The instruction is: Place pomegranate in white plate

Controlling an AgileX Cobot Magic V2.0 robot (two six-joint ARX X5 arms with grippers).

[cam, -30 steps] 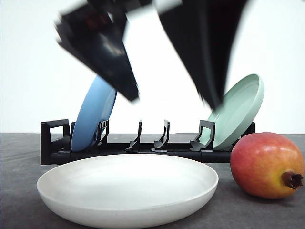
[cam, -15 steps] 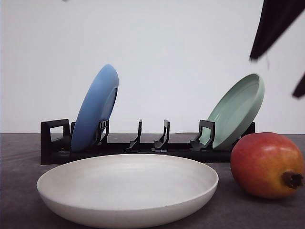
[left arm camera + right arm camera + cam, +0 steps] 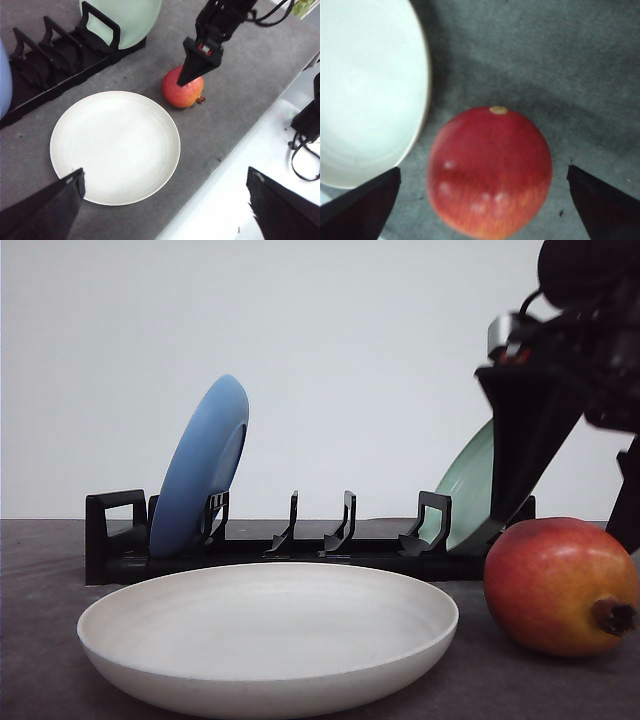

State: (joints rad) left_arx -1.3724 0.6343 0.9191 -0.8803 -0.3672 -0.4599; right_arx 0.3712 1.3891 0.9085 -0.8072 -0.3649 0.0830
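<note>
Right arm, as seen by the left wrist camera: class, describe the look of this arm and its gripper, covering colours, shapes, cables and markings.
The right arm is black and blocky, with black cables looping off its upper end. Its right gripper has dark, wedge-shaped fingers tapering to points, with a small red and white patch just above them.

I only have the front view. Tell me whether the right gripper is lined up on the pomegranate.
Observer: Yes. The right wrist view shows the right gripper open, with the pomegranate centred between its fingers and no contact visible.
Operator: Report the gap to the white plate.
Observer: In the left wrist view, a strip of bare table separates the fruit from the white plate; they do not touch.
Operator: Give me the left gripper.
Observer: The left gripper is open, with the plate below it.
</note>
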